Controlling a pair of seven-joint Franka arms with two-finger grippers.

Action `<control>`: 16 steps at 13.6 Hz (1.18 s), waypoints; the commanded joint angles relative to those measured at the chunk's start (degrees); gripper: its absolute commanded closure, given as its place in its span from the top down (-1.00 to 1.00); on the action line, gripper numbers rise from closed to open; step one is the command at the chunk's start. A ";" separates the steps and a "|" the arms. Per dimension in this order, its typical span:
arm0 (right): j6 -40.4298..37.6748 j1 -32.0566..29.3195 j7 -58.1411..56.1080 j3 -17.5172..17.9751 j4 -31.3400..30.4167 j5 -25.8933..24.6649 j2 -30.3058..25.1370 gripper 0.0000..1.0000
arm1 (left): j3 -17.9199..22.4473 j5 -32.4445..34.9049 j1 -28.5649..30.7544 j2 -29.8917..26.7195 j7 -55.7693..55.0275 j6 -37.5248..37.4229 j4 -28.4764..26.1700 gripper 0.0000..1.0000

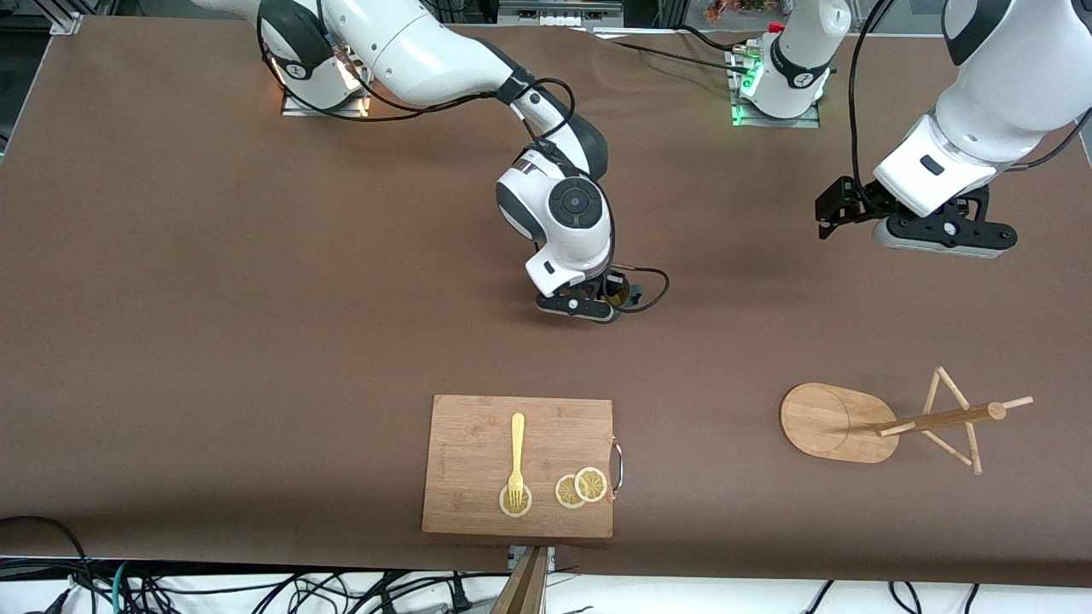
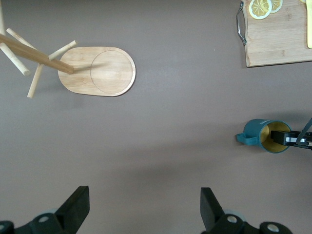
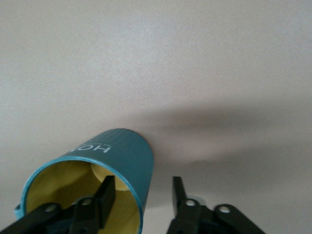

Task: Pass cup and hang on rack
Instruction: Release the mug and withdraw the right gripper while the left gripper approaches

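The dark teal cup point(image 2: 265, 136) with its yellow inside stands on the brown table near the middle, its handle sticking out sideways. In the front view only a sliver of the cup point(image 1: 621, 292) shows under the right arm's hand. My right gripper point(image 1: 607, 305) is down over the rim, open; one finger point(image 3: 106, 191) is inside the cup point(image 3: 122, 156) and the other is outside, with a gap to the wall. My left gripper point(image 1: 943, 240) hangs open above bare table at the left arm's end and holds nothing point(image 2: 145, 200). The wooden rack point(image 1: 840, 422) stands nearer the front camera.
A wooden cutting board point(image 1: 520, 465) with a metal handle lies near the front edge, carrying a yellow fork point(image 1: 517, 452) and lemon slices point(image 1: 580, 488). The board's corner point(image 2: 278, 44) and the rack's oval base point(image 2: 97, 70) show in the left wrist view.
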 commanded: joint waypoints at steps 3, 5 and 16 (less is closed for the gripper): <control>-9.39 -2.22 0.10 0.00 1.20 0.40 -7.49 1.00 | 0.09 -4.63 0.37 2.36 4.25 -1.58 2.53 1.00; -13.80 -3.98 -2.18 -0.69 1.11 0.31 -11.88 1.00 | 0.09 -7.99 0.73 2.45 4.61 -5.41 2.00 1.00; -36.38 -24.73 -26.18 -2.72 0.06 0.49 -28.42 1.00 | -0.17 -25.46 -0.41 9.48 50.72 5.86 -7.55 1.00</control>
